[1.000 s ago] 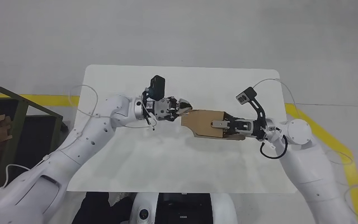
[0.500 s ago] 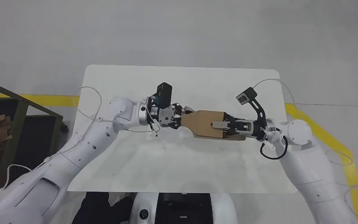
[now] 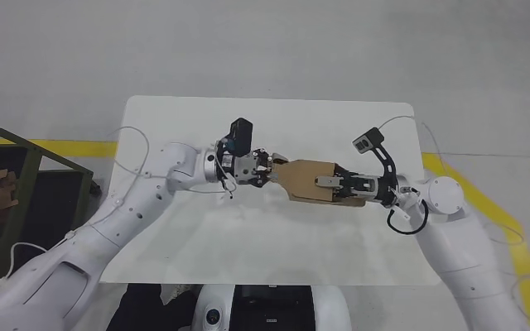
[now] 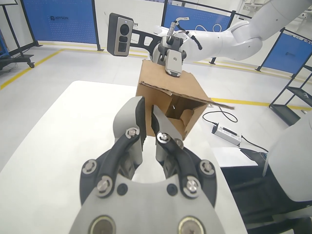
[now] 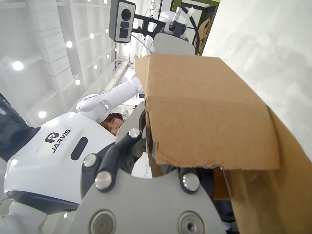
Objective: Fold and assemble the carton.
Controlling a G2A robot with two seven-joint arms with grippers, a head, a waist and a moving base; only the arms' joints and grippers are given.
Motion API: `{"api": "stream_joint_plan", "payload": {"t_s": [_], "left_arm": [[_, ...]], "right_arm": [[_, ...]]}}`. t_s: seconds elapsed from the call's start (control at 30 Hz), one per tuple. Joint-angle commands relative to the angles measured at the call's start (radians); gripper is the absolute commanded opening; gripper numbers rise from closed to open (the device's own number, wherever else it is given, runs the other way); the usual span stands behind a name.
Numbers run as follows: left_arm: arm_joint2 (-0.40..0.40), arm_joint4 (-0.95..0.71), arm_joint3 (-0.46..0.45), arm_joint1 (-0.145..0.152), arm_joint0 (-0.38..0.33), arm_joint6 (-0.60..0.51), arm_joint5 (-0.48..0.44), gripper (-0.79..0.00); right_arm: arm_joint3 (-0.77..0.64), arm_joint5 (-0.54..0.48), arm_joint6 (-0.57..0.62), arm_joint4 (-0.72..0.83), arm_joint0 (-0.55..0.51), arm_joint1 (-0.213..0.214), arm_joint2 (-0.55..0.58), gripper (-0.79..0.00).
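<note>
A brown carton (image 3: 306, 178) hangs above the middle of the white table (image 3: 207, 240), lying lengthwise between both arms. My right gripper (image 3: 335, 182) is shut on the wall at its right end; one finger (image 4: 173, 64) presses on the top panel. The carton's (image 4: 168, 83) other end is open, with loose flaps. My left gripper (image 3: 267, 168) is at that open end. Its fingers (image 4: 140, 113) stand a narrow slot apart with a side flap's cardboard between them. In the right wrist view the carton (image 5: 207, 113) hides the right gripper's (image 5: 148, 127) far finger.
A green cart (image 3: 33, 182) stands off the table's left side. On the floor beyond the table lies a grey power unit (image 4: 225, 133) with cables. The table has bare surface on all sides of the arms.
My left gripper has moved right, up to the carton's open end, and its fingers have opened slightly. The right gripper and the carton have barely shifted.
</note>
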Motion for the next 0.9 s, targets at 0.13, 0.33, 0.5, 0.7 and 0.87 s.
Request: {"api": "stream_joint_plan", "payload": {"t_s": [0.13, 0.33, 0.5, 0.7, 0.87], "left_arm": [[-0.043, 0.019, -0.038, 0.024, 0.055, 0.023, 0.000, -0.650], [-0.040, 0.028, -0.099, 0.039, 0.083, 0.006, 0.000, -0.637], [-0.016, 0.014, -0.102, 0.036, 0.065, -0.016, 0.000, -0.640], [0.023, -0.018, -0.075, 0.019, 0.025, -0.038, 0.000, -0.650], [0.035, -0.036, -0.057, 0.014, 0.014, -0.035, 0.000, -0.634]], "right_arm": [[0.008, -0.005, -0.004, 0.011, -0.004, 0.002, 0.016, -0.785], [0.005, -0.005, -0.015, 0.003, -0.008, 0.003, 0.020, -0.785], [-0.006, -0.003, -0.015, -0.006, -0.010, 0.003, 0.012, -0.785], [-0.013, -0.001, -0.019, -0.017, -0.009, 0.002, 0.004, -0.785], [-0.006, -0.002, -0.020, -0.011, -0.008, 0.002, 0.009, -0.785]]}}
